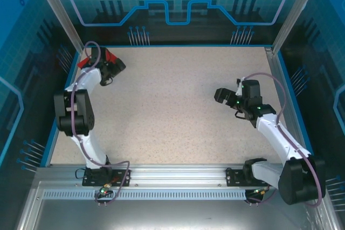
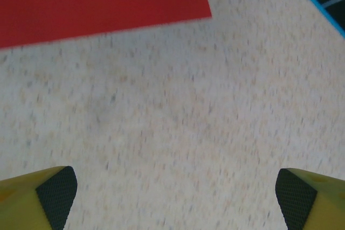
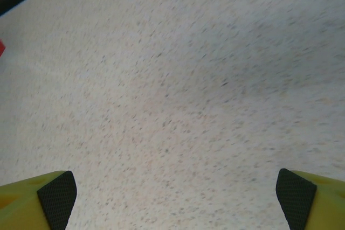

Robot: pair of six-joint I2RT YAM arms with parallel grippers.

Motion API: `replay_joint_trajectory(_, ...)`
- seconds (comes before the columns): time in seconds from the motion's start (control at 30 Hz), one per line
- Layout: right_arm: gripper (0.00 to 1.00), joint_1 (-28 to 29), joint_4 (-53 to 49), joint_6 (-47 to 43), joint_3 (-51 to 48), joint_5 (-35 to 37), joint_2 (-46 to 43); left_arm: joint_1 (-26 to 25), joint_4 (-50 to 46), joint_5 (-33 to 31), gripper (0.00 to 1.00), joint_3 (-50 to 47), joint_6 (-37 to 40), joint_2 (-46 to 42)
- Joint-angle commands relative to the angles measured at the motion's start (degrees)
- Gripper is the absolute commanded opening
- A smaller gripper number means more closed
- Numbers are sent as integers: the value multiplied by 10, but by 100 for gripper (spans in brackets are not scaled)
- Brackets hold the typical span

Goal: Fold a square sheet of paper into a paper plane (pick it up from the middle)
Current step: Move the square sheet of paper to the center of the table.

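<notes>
You have the square sheet of paper (image 1: 85,62) lying flat on the table (image 1: 172,111) at the upper left of the top view, close to the far left corner. The left gripper (image 1: 112,68) hangs over that spot, probably because the job asks for a pickup from the sheet's middle. Its jaws stand wide apart with nothing between them. In the left wrist view the two yellow fingers sit in the bottom corners, with bare speckled table between them. The sheet (image 2: 97,4) fills the upper left of that frame, apart from the fingertips (image 2: 56,189), so I judge the gripper is not yet lined up over the centre. The right gripper (image 1: 227,94) hovers at the middle right of the top view, well apart from the paper. Its jaws are spread wide and hold nothing, as the right wrist view shows with its fingertips (image 3: 296,195) low in the corners. That looks like a waiting post for the folds to come. You cannot see much of the sheet. From above, the left arm covers most of it, leaving two red patches on either side of the wrist. In the left wrist view the frame cuts off its top and left. The wrist pictures are blurred, so creases cannot be made out. No fold shows, and I judge the paper plane is not yet begun.
</notes>
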Motion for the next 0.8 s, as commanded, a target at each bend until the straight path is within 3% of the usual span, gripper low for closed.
replay_joint_trajectory(0.0, 99, 27, -9, 5, 36, -19, 22, 21, -49, 34, 99, 107, -16, 60)
replay_joint_trajectory(0.4, 99, 98, -46, 0, 141, 16, 131, 61, -148, 27, 99, 377, -82, 263)
replay_joint_trajectory(0.77, 99, 142, -75, -16, 205, 44, 214, 75, -200, 67, 99, 466, -130, 356)
